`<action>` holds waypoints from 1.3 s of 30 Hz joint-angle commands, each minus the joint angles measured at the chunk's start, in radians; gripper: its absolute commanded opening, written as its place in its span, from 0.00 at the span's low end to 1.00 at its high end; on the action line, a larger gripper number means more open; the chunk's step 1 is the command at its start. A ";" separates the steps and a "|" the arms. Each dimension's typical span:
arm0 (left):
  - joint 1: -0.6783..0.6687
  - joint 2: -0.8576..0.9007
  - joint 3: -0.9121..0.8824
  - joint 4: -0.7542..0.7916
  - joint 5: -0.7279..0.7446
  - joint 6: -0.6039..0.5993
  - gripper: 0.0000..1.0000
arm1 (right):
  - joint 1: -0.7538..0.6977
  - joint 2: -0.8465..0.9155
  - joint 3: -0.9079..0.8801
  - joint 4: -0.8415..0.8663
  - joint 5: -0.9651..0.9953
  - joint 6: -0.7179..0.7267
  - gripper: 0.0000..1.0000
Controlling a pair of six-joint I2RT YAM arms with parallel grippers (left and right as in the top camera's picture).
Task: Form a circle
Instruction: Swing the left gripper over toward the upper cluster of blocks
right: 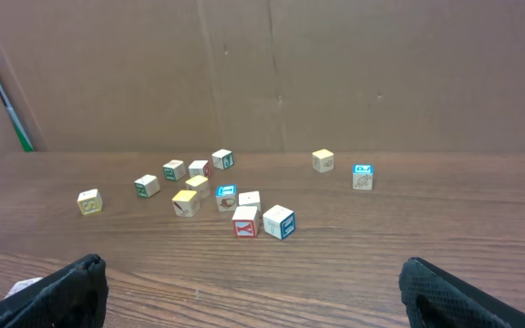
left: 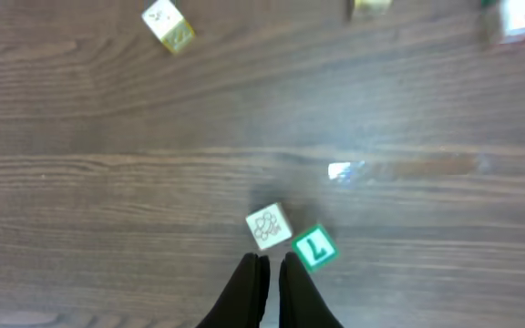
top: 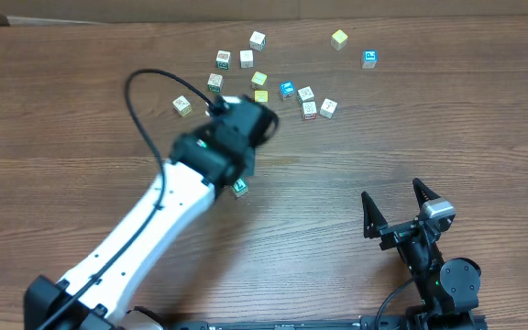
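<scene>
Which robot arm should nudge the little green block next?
Left. The left gripper, shut, is well above the green block and a white block; the right gripper is open, far from every block.

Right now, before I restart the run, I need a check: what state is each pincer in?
Left pincer: closed, holding nothing.
Right pincer: open, empty.

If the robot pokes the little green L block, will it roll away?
Probably not: the green block has flat faces and sits flat on the table, so it should slide or spin instead. It looks small and likely light, so a push may knock it into the white block beside it.
</scene>
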 commanded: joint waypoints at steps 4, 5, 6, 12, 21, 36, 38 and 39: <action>0.202 0.034 0.330 -0.088 0.411 0.109 0.04 | -0.005 -0.008 -0.010 0.005 0.002 -0.005 1.00; 0.232 0.052 0.388 -0.108 0.457 0.116 0.04 | -0.005 -0.008 -0.010 0.005 0.002 -0.005 1.00; 0.256 0.071 0.440 -0.126 0.486 0.123 0.04 | -0.005 -0.008 -0.010 0.005 0.002 -0.005 1.00; 0.387 0.244 0.772 -0.254 0.601 0.167 0.04 | -0.005 -0.008 -0.010 0.005 0.002 -0.005 1.00; 0.396 0.397 0.800 -0.203 0.640 0.155 0.16 | -0.005 -0.008 -0.010 0.005 0.002 -0.005 1.00; 0.312 0.656 0.800 -0.031 0.731 -0.057 1.00 | -0.005 -0.008 -0.010 0.005 0.002 -0.005 1.00; 0.287 0.686 0.800 -0.001 0.731 -0.079 1.00 | -0.005 -0.008 -0.010 0.005 0.002 -0.005 1.00; 0.272 0.700 0.800 0.013 0.731 -0.078 1.00 | -0.005 -0.008 -0.010 0.005 0.002 -0.005 1.00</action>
